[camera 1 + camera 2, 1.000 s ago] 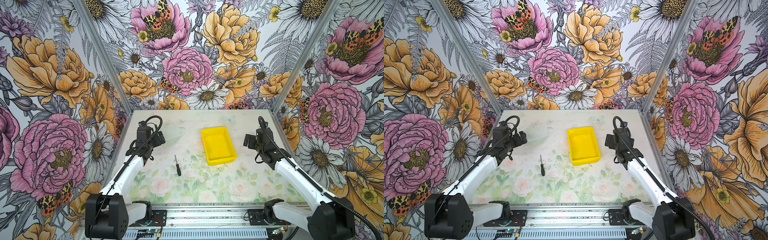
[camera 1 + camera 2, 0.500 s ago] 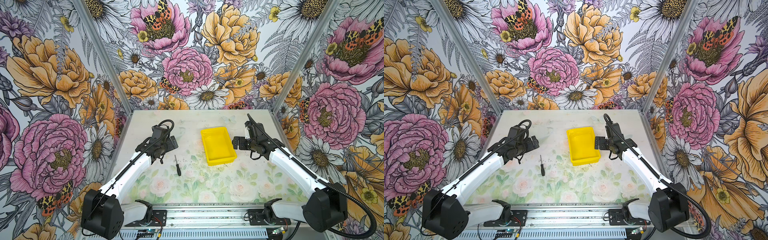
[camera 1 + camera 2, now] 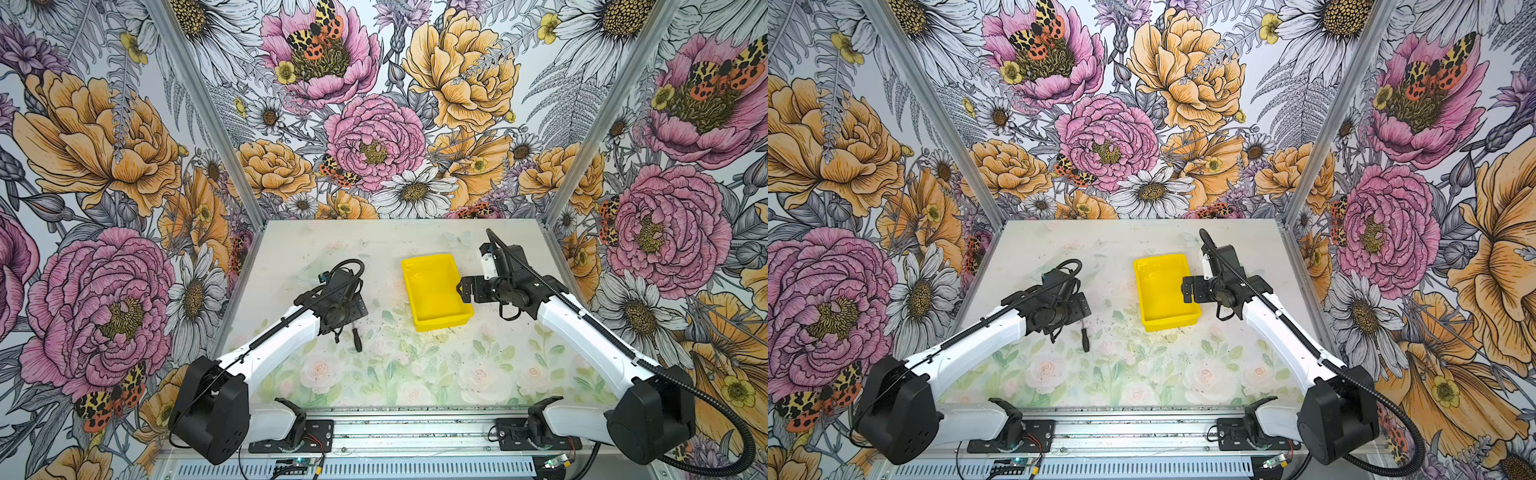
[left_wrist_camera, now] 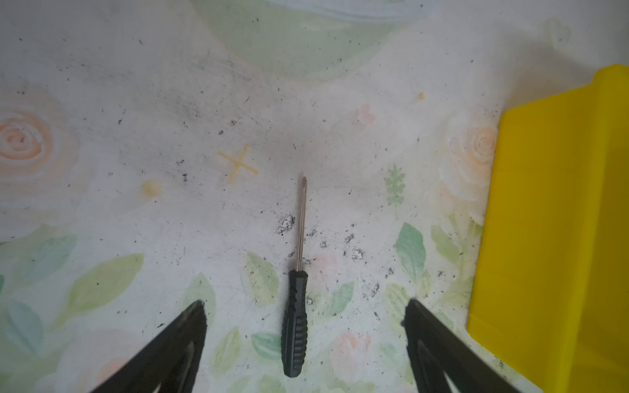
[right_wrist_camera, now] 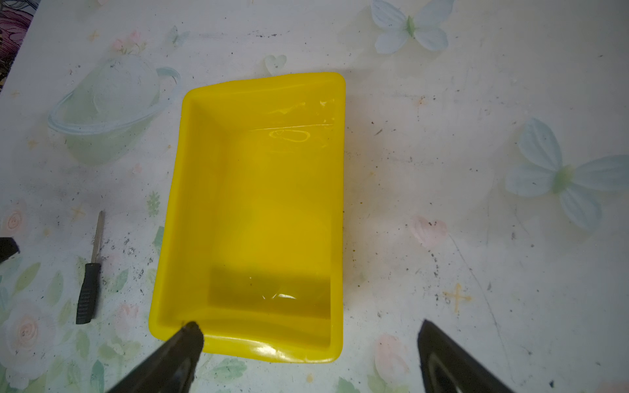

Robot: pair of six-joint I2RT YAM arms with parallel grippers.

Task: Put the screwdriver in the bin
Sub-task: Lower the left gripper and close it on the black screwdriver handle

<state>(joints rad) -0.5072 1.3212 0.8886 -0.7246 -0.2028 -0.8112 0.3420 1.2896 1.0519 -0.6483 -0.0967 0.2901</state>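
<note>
Screwdriver (image 4: 295, 320), ribbed handle, below spread left gripper (image 4: 305, 302); spread right gripper (image 5: 308, 324) by glossy bin (image 5: 258, 204).

Screwdriver (image 4: 295, 316) lies flat on floral table (image 4: 136, 119), between spread fingers (image 4: 190, 326), untouched. Bin (image 4: 561, 221) edge beside.

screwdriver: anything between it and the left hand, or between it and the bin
Nothing visible. The screwdriver lies on the table under the open left hand, only bare table between it and the bin. The right hand is at the bin's other side.
</note>
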